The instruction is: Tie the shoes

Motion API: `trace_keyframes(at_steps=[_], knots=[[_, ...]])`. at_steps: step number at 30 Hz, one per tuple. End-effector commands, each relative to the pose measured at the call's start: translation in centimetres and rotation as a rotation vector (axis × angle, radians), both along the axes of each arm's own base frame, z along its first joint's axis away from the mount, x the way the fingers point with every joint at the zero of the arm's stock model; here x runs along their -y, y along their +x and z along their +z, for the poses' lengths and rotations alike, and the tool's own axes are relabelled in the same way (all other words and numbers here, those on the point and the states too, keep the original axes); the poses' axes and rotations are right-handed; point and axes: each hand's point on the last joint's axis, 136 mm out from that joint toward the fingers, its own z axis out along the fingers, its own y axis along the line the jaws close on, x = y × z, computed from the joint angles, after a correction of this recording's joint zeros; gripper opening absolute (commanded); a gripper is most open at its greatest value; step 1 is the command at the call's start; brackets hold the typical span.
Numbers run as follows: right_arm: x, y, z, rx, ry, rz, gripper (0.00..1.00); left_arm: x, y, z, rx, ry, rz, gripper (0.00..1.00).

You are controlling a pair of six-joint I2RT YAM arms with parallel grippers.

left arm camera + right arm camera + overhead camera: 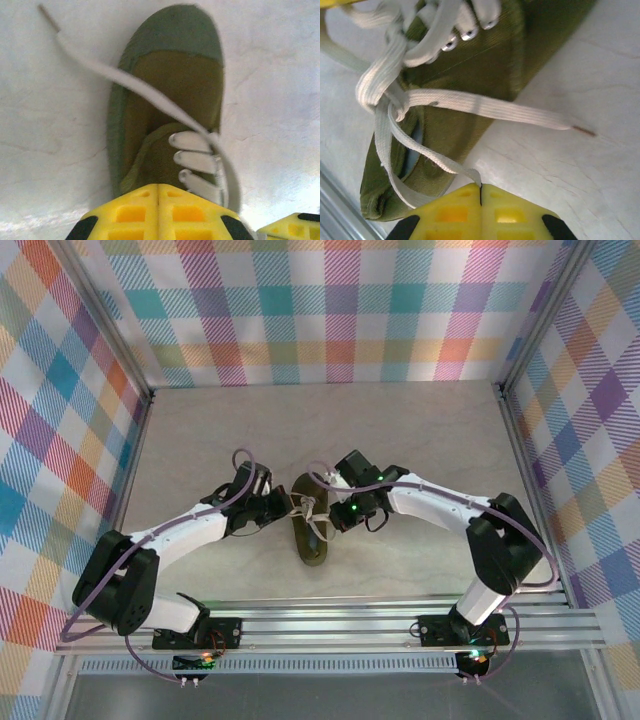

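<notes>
A small olive-green shoe [310,540] lies mid-table between my two arms, its cream laces [307,506] bunched on top. My left gripper [283,508] is at its left side and my right gripper [333,512] at its right. In the left wrist view the shoe [170,90] points toe-up. One lace [135,85] crosses it from its tip at upper left and drops past the right of my shut left gripper [159,186]; nothing shows in that seam. In the right wrist view my right gripper [481,186] is shut on a loop of lace [435,162] beside the shoe [485,70]. Another lace end [520,112] lies on the table.
An aluminium rail [330,625] runs along the near edge, close to the shoe's heel [375,200]. Plaid walls [330,310] enclose the back and sides. Bare tabletop [330,430] stretches behind the shoe.
</notes>
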Motion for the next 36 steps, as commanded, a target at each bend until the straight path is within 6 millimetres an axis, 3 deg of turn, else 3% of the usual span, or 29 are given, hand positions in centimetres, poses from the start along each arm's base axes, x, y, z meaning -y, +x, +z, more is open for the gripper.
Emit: trace_keyframes(at_steps=[1,3,9,13,21,25,29,36], knots=[[-1.3,-2.1,-0.9,-0.034,0.076,0.177,0.21,0.2,-0.3,-0.3,0.003,-0.020,0.021,0.00],[-1.4,-2.3,-1.3,-0.031,0.094,0.183,0.39,0.4,-0.5,-0.3,0.004,-0.022,0.023,0.00],[-1.6,-2.2,0.6,0.040,0.168,0.147,0.55,0.2,-0.5,0.3,0.024,-0.009,0.029,0.00],[-2.3,-3.1,1.4,0.062,0.201,0.164,0.59,0.2,-0.4,0.5,0.022,-0.005,0.028,0.00],[-3.4,-3.4,-0.8,0.020,0.144,0.193,0.66,-0.1,-0.6,0.7,0.030,0.002,0.037,0.00],[-3.8,-3.2,-1.4,0.028,0.105,0.200,0.63,-0.2,-0.6,1.0,0.040,0.010,0.031,0.00],[-3.1,-2.7,-1.7,0.065,0.035,0.170,0.59,-0.4,-0.5,1.6,0.066,0.026,0.013,0.00],[-0.3,-2.6,1.0,0.159,0.013,0.091,0.68,-0.2,-0.6,1.6,0.062,0.022,0.007,0.00]])
